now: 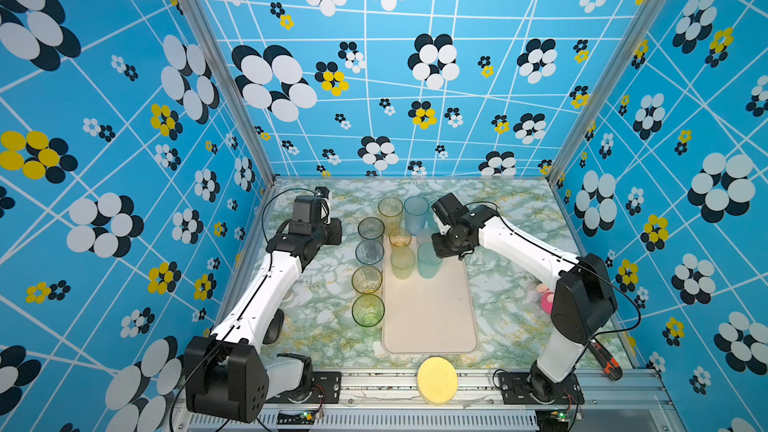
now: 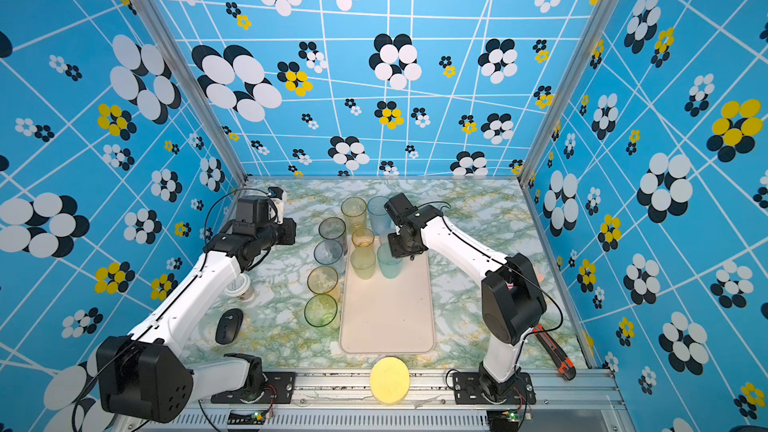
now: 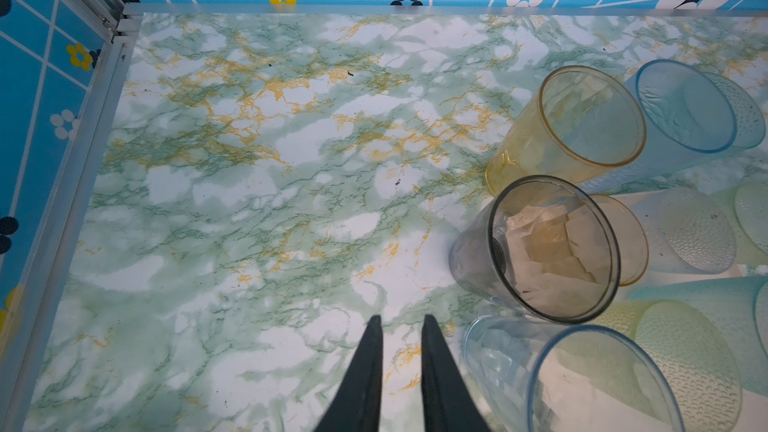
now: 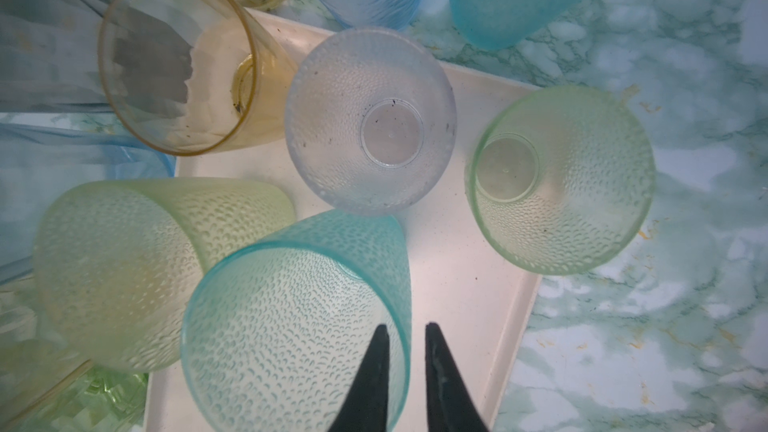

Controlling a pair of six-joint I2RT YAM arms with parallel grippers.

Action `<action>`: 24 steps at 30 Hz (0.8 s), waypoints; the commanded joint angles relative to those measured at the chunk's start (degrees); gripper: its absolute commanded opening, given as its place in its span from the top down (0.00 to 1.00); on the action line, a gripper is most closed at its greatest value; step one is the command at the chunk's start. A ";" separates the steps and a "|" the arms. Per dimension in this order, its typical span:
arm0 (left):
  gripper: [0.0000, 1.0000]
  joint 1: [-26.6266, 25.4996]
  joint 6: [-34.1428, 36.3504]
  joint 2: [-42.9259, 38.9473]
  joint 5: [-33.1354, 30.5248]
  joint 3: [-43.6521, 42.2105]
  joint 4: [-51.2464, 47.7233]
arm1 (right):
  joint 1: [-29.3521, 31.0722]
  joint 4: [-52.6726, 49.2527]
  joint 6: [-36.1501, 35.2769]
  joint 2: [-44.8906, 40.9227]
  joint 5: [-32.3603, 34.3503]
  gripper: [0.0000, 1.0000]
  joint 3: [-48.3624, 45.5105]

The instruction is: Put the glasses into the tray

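Observation:
The pale pinkish tray (image 1: 432,317) (image 2: 386,317) lies mid-table. At its far end stand a teal glass (image 1: 429,261) (image 4: 291,326), a yellow-green glass (image 1: 402,263) and a short amber glass (image 1: 400,238). My right gripper (image 4: 406,328) is open and straddles the teal glass's rim, one finger inside and one outside. A gap shows beside the outer finger. Several more glasses stand in a column left of the tray, among them a smoky grey one (image 1: 370,228) and a green one (image 1: 368,310). My left gripper (image 3: 401,320) hangs narrowly open over bare table, holding nothing.
A yellow sponge disc (image 1: 437,380) sits on the front rail. A pink plush toy (image 1: 546,299) and an orange utility knife (image 1: 606,363) lie near the right arm. A black mouse (image 2: 229,326) and a white cup (image 2: 239,286) lie by the left arm.

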 commanded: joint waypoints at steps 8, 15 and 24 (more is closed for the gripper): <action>0.80 -0.33 1.57 1.81 0.38 1.90 -1.25 | -0.53 -0.50 -0.74 -3.21 0.54 0.70 2.68; 0.81 -3.44 2.59 4.36 -1.42 3.80 -3.00 | -4.17 -0.15 -2.49 -4.98 1.04 0.64 6.41; 0.80 -6.15 1.89 5.10 -0.93 6.42 -4.08 | -10.68 -3.36 -5.21 3.71 0.10 0.67 20.45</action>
